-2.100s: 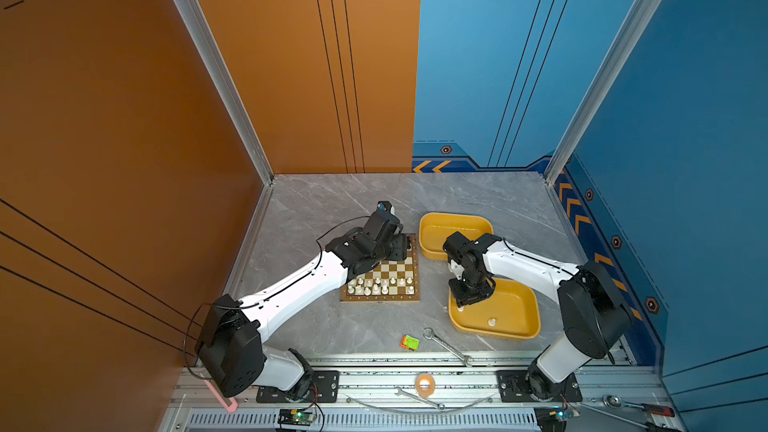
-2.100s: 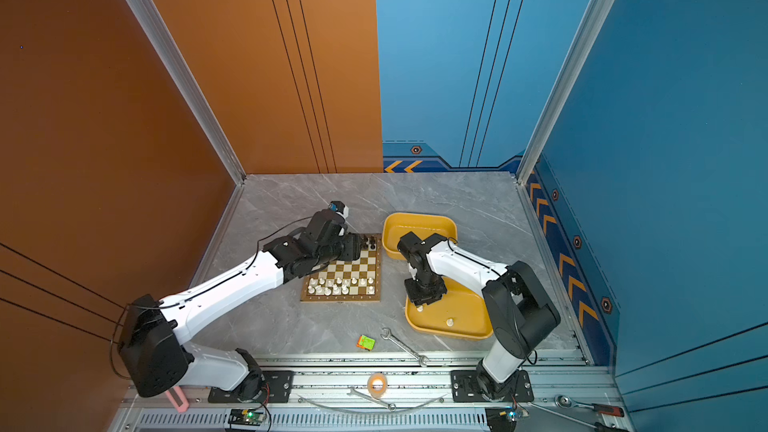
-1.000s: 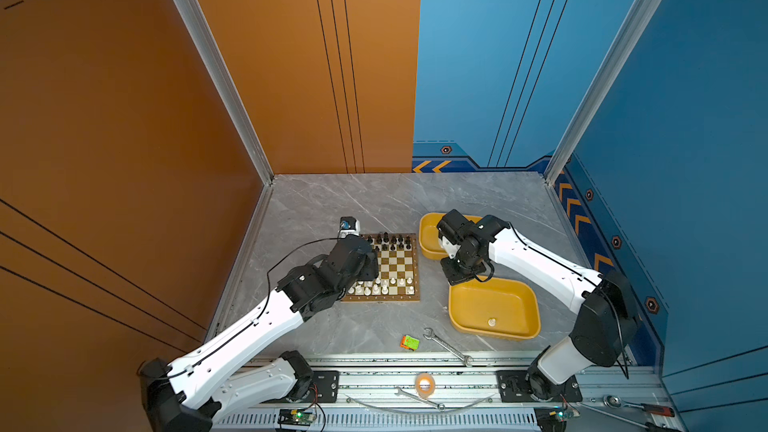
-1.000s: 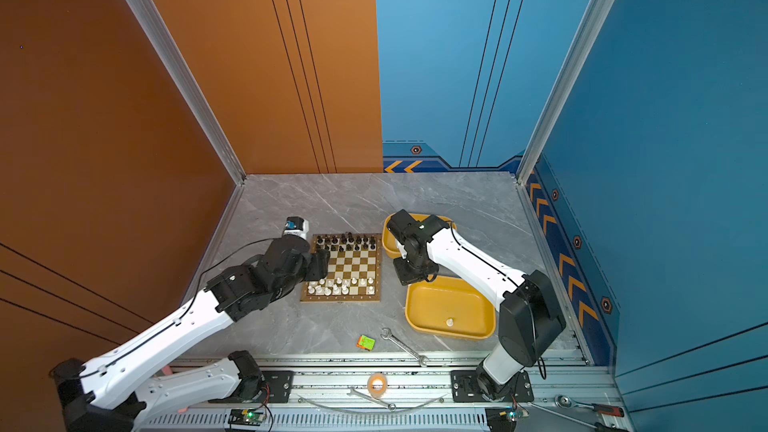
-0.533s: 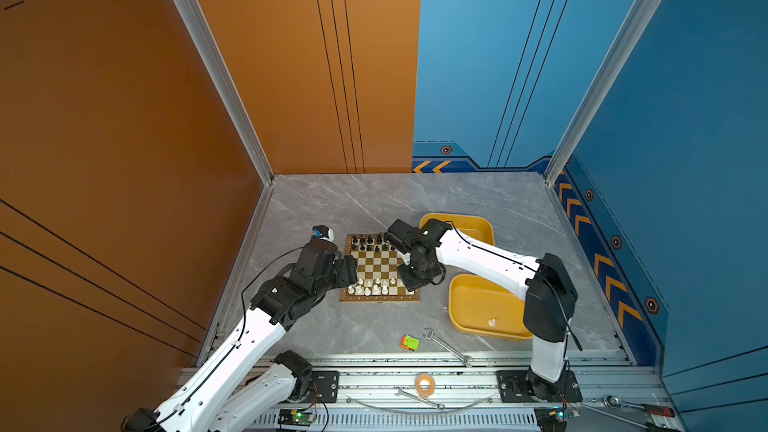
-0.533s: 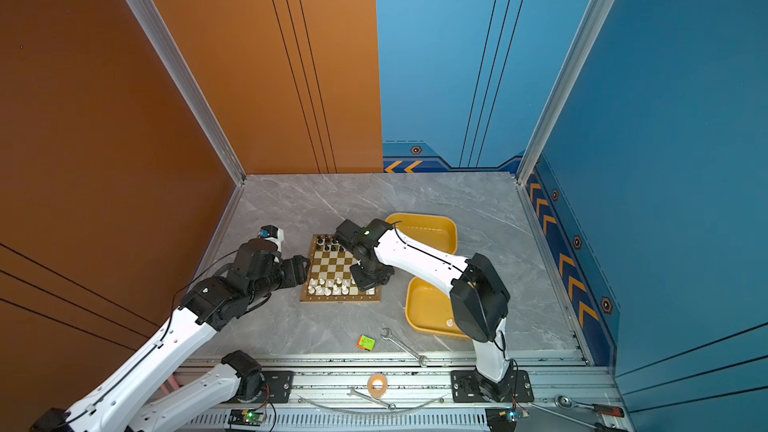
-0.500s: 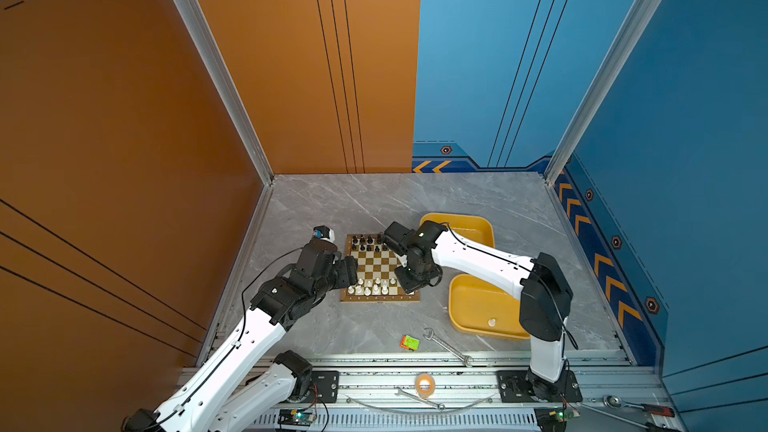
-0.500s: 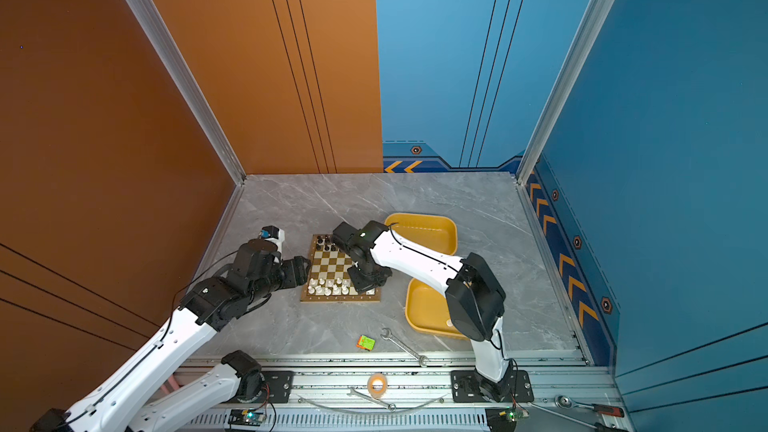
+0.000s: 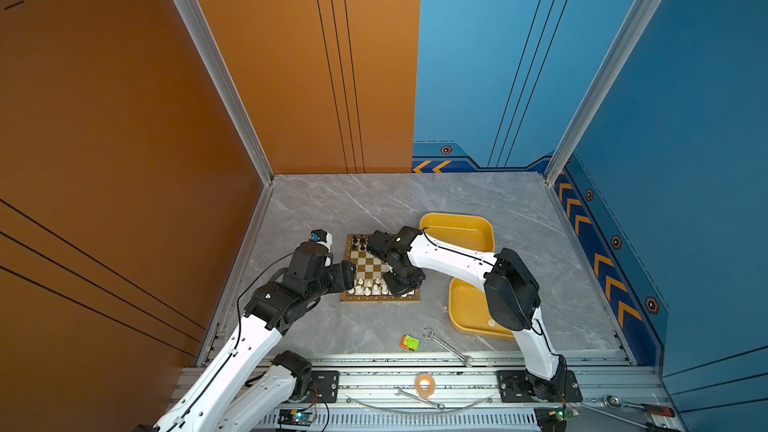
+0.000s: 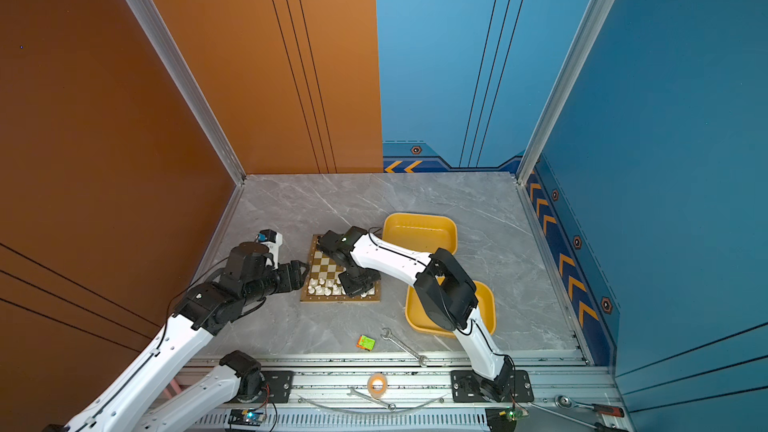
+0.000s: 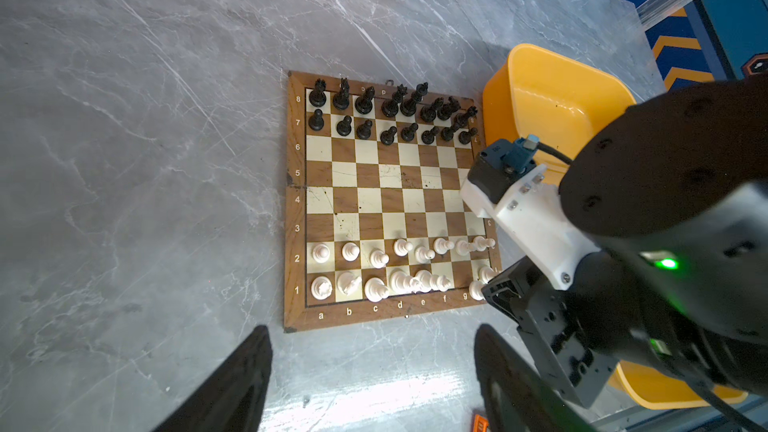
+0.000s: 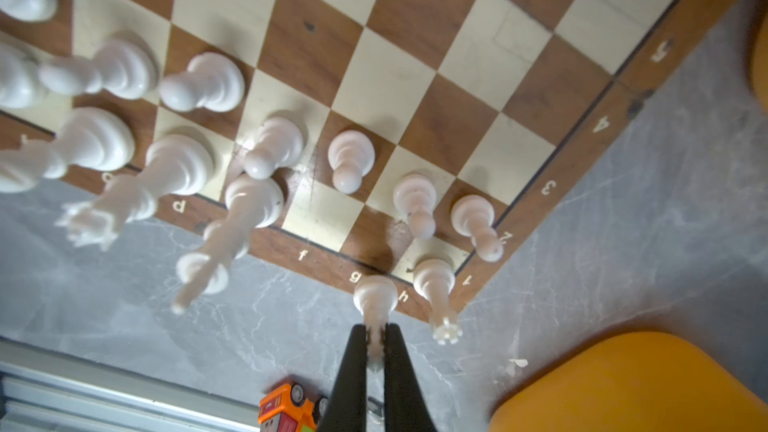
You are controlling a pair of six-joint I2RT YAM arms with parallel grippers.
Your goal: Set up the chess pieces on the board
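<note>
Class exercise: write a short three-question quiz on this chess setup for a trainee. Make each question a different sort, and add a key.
1. True or false: the left gripper holds a piece.
2. The right gripper is shut on: A) a black piece, B) a white piece, C) nothing.
3. Which two first-rank squares of the board stand bare?
Key: 1 false, its jaws stand open and empty; 2 B; 3 f1 and g1.
</note>
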